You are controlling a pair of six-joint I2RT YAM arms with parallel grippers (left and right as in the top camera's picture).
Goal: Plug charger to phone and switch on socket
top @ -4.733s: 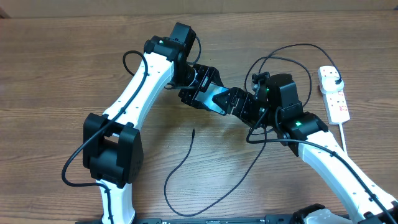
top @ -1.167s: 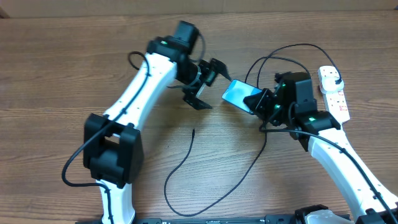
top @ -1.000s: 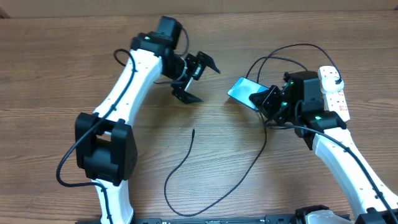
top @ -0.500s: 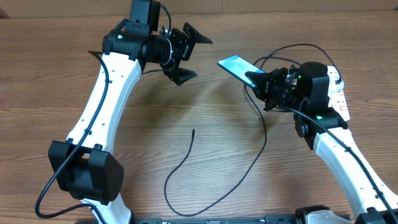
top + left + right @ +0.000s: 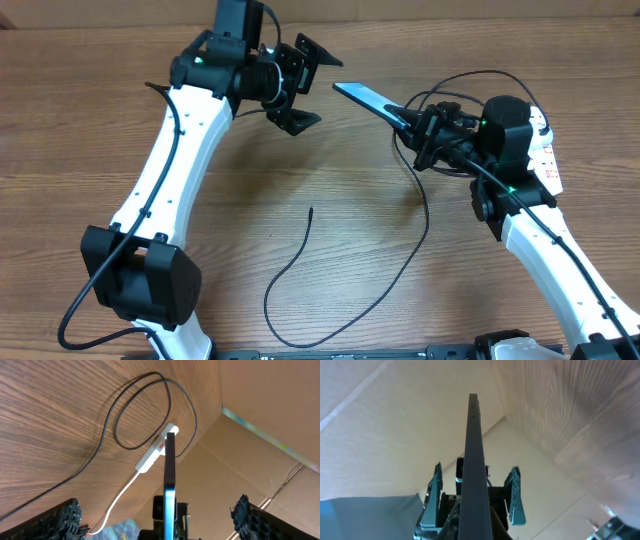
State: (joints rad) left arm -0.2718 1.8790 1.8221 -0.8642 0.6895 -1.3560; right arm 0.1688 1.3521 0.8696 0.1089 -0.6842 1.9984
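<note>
Holding the phone [image 5: 365,98] aloft at upper centre, edge-on, the right gripper [image 5: 415,125] is clamped tight on its lower end. The left gripper [image 5: 305,88] hangs spread wide and empty just left of it. The phone is not plugged in yet: the charger [image 5: 310,214] tip lies loose mid-frame, and the socket [image 5: 546,172] at the right edge is likely unswitched. The table [image 5: 60,200] offers room lower left, but the charger's loops crowd the right gripper.

We are viewing part of the table [image 5: 80,130] from above at a slant, well back. Our two wrist cameras are facing each other, both looking close along the same edge-on phone [image 5: 170,475] between them.
</note>
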